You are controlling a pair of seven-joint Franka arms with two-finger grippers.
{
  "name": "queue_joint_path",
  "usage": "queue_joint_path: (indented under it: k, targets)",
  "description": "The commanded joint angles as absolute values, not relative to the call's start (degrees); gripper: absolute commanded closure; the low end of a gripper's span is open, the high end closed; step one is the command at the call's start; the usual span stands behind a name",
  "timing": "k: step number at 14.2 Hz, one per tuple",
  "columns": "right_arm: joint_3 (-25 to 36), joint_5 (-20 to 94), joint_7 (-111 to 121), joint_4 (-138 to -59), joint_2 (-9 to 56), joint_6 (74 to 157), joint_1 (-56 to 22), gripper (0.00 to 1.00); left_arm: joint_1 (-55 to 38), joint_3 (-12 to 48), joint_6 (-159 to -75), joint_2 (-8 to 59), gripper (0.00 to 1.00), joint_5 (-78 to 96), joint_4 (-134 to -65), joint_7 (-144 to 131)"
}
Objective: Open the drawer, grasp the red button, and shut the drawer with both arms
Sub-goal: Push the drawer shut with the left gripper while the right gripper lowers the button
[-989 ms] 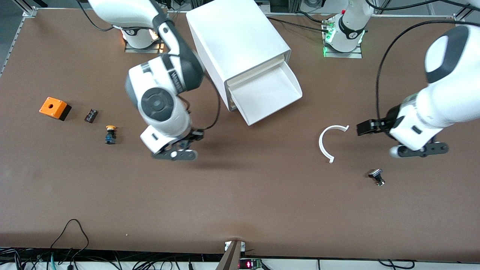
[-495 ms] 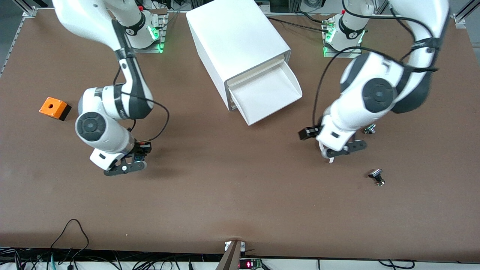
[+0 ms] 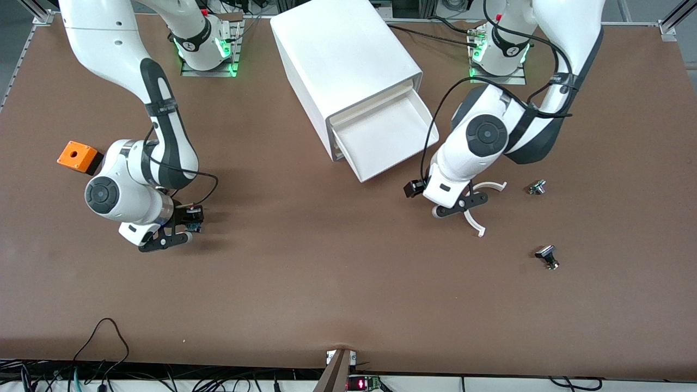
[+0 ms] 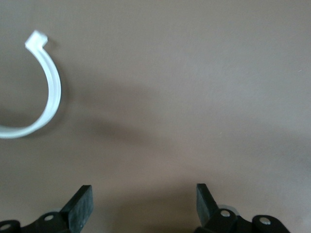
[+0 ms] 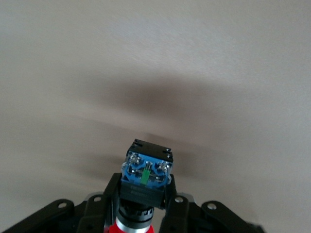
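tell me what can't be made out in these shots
- Front view: the button barely shows; the right gripper and its wrist cover it. Its red cap is cut off by the right wrist view's edge.
- Front view: the drawer stands pulled out, but its innermost part sits under the cabinet.
- Front view: part of the white curved piece lies under the left gripper, which is open.

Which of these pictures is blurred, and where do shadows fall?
Front view: sharp, soft shadow beside the right gripper. Right wrist view: the table streaks with blur, the button stays sharp, dark shadow above it. Left wrist view: slightly soft, a shadow between the white arc and the open left gripper.
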State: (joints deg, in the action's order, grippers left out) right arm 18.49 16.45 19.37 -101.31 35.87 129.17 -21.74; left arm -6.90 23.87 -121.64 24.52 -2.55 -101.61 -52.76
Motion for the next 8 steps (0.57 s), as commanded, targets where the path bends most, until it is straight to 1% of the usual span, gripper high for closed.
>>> queue_joint_path:
  k: [1,2,3,4,7,8]
  targets:
    - [17.75,17.93,22.24,-102.13,36.38,131.22,-20.48,0.86,-9.14,23.99,-126.19,22.41,0.08,-3.34,-107.21,-59.39]
    - [17.75,17.93,22.24,-102.13,36.47,131.22,-20.48,0.64,-9.31,24.08,-128.73,22.41,0.08,-3.34,-108.62,-61.24]
    - [17.75,17.93,22.06,-101.95,36.30,130.96,-20.48,0.36,-9.49,24.52,-130.15,22.41,0.08,-3.34,-109.85,-62.91]
    - [17.75,17.93,21.89,-101.78,35.86,130.78,-20.57,0.01,-9.84,25.13,-130.60,22.41,0.08,-3.34,-110.56,-65.19]
    - [17.75,17.84,22.41,-101.51,32.36,130.52,-20.57,0.00,-10.46,27.06,-130.52,22.41,0.07,-3.25,-112.06,-71.88]
    - [17.75,17.84,22.41,-101.51,30.78,130.43,-20.57,0.00,-10.46,28.64,-130.52,22.41,0.07,-3.25,-112.76,-73.46]
